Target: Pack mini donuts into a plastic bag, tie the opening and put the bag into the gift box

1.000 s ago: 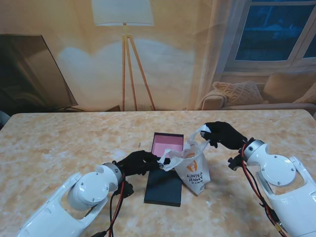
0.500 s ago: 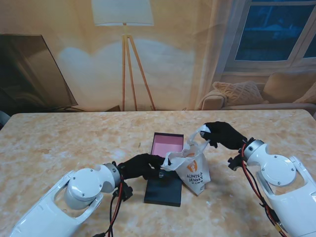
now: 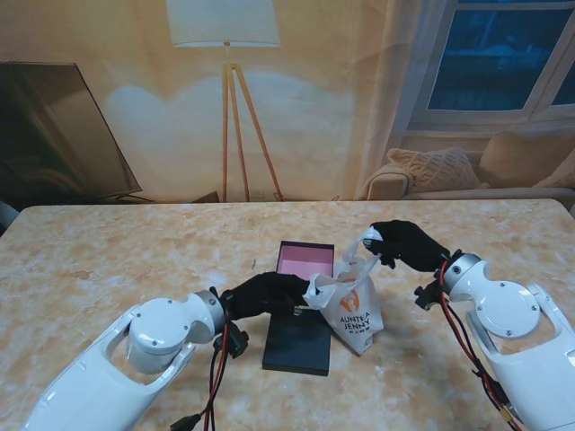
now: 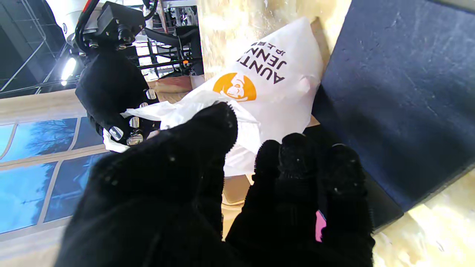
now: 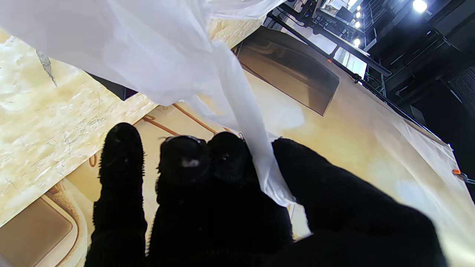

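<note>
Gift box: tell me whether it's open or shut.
Open. The box shows its pink inside, and the dark lid lies flat on the table nearer to me, beside the bag.

A stand camera looks down from afar across the marbled beige table (image 3: pixel 108 260); two wrist cameras peer close along black-gloved fingers (image 4: pixel 297 163), inverted. All three share the white printed plastic bag (image 3: pixel 352 310).
</note>
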Tool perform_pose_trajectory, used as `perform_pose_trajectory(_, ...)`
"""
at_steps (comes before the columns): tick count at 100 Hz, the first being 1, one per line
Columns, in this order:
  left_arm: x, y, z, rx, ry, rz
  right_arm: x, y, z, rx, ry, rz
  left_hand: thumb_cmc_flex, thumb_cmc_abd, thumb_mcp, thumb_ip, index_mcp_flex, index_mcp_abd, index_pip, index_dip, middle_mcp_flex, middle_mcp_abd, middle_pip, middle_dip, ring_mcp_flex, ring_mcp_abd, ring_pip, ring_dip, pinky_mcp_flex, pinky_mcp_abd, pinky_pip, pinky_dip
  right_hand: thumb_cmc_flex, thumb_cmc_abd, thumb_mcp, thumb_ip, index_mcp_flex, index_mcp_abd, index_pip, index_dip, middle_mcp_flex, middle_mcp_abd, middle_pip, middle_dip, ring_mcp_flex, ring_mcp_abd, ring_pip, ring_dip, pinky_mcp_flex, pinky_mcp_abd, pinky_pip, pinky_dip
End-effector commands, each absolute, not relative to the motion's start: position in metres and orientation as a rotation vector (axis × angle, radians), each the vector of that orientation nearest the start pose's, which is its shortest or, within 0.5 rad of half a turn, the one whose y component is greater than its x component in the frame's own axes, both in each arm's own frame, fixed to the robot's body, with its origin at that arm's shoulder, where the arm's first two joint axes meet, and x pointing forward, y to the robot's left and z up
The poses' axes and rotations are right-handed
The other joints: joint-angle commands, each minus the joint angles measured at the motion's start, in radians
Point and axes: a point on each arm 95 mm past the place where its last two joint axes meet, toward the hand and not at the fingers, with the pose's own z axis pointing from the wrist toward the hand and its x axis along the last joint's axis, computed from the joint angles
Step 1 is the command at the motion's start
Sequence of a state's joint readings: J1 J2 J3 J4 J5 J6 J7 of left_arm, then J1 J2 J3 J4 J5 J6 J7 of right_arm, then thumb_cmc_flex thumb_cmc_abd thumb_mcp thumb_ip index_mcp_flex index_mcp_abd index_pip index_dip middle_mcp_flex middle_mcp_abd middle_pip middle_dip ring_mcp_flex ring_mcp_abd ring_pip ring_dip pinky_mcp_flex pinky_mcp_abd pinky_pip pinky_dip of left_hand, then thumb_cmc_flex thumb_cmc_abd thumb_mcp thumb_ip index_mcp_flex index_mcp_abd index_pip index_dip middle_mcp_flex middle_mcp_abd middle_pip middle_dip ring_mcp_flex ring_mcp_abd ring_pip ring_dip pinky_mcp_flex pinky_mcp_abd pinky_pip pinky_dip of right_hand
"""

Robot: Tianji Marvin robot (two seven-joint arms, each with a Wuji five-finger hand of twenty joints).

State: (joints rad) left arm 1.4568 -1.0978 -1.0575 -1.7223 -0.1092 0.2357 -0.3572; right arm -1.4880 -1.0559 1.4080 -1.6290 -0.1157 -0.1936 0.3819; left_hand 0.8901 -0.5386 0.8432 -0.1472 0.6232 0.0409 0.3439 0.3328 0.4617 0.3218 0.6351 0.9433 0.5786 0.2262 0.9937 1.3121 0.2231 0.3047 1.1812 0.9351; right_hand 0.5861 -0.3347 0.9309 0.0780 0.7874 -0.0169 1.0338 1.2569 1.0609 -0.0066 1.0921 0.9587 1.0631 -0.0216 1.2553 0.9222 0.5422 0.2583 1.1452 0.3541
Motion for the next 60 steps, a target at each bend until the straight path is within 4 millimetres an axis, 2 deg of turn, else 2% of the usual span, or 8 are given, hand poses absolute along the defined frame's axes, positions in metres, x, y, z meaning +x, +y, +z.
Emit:
perform_pose_trajectory(1,0.384,-0.096,-0.297,-2.471,1.457,-1.998,0.424,-0.038,-0.251,-1.829,-1.376,-2.215,0.065,-0.007,0.004,0.0,-0.032,-0.068,-0.002,0.001,-0.002,-0.033,0.029,0.031,0.013,-0.037,0.035,0.059,-0.001,-0.018,0.002,0.006,0.203,0.081,0.215,0.184,0.092,-0.351,0.188,0.018,0.026,-0.046,0.052,0.0,0.01,-0.042,0.023,0.036,-0.001,-0.005,0.032,0.023)
perform_pose_trajectory(5,0.384,-0.096,-0.296,-2.491,1.448,-2.011,0.424,-0.038,-0.25,-1.823,-1.377,-2.219,0.141,-0.012,-0.03,-0.037,-0.032,-0.101,0.021,0.003,0.005,-0.036,0.011,0.169,0.021,-0.031,0.015,0.123,-0.003,-0.019,-0.003,0.006,0.203,0.081,0.215,0.185,0.092,-0.351,0.187,0.018,0.026,-0.046,0.052,0.0,0.01,-0.043,0.024,0.036,-0.002,-0.005,0.033,0.023)
perform_pose_trajectory(9,0.385,-0.097,-0.296,-2.497,1.435,-2.026,0.423,-0.038,-0.248,-1.817,-1.376,-2.222,0.219,-0.01,-0.064,-0.05,-0.028,-0.126,0.05,0.004,0.027,-0.039,-0.026,0.254,0.031,-0.026,0.0,0.155,-0.005,-0.019,-0.007,0.006,0.203,0.081,0.215,0.185,0.091,-0.352,0.187,0.018,0.024,-0.047,0.053,0.0,0.01,-0.044,0.024,0.037,-0.002,-0.006,0.033,0.023)
perform_pose_trajectory(18,0.387,-0.099,-0.294,-2.492,1.413,-2.062,0.422,-0.037,-0.245,-1.806,-1.367,-2.226,0.312,0.018,-0.111,-0.043,-0.021,-0.165,0.11,0.003,0.047,-0.045,-0.069,0.313,0.034,-0.021,-0.018,0.195,-0.017,-0.023,-0.02,0.004,0.202,0.081,0.214,0.184,0.09,-0.352,0.186,0.017,0.023,-0.045,0.053,0.001,0.009,-0.044,0.025,0.037,-0.001,-0.007,0.034,0.024)
perform_pose_trajectory(36,0.386,-0.105,-0.291,-2.505,1.37,-2.123,0.42,-0.035,-0.238,-1.768,-1.376,-2.232,0.359,0.063,-0.154,-0.035,-0.015,-0.193,0.162,0.004,0.039,-0.054,-0.102,0.323,0.008,-0.009,-0.047,0.227,-0.05,-0.03,-0.053,0.006,0.203,0.083,0.212,0.184,0.088,-0.355,0.185,0.017,0.023,-0.048,0.052,0.001,0.009,-0.044,0.025,0.037,-0.003,-0.005,0.033,0.025)
perform_pose_trajectory(46,0.385,-0.109,-0.288,-2.494,1.345,-2.155,0.419,-0.034,-0.235,-1.747,-1.385,-2.233,0.397,0.099,-0.191,-0.025,0.0,-0.202,0.187,0.011,0.017,-0.056,-0.126,0.283,-0.013,0.006,-0.102,0.247,-0.077,-0.034,-0.08,0.005,0.203,0.084,0.209,0.183,0.089,-0.357,0.185,0.017,0.023,-0.05,0.052,0.0,0.008,-0.044,0.025,0.037,-0.003,-0.005,0.033,0.026)
perform_pose_trajectory(60,0.384,-0.114,-0.284,-2.47,1.28,-2.201,0.417,-0.034,-0.234,-1.727,-1.395,-2.233,0.401,0.133,-0.16,-0.019,0.018,-0.216,0.221,0.026,-0.013,-0.065,-0.157,0.186,-0.039,0.017,-0.196,0.221,-0.094,-0.043,-0.109,-0.005,0.2,0.085,0.209,0.187,0.091,-0.361,0.185,0.018,0.027,-0.051,0.054,0.003,0.009,-0.047,0.027,0.038,-0.001,-0.005,0.033,0.027)
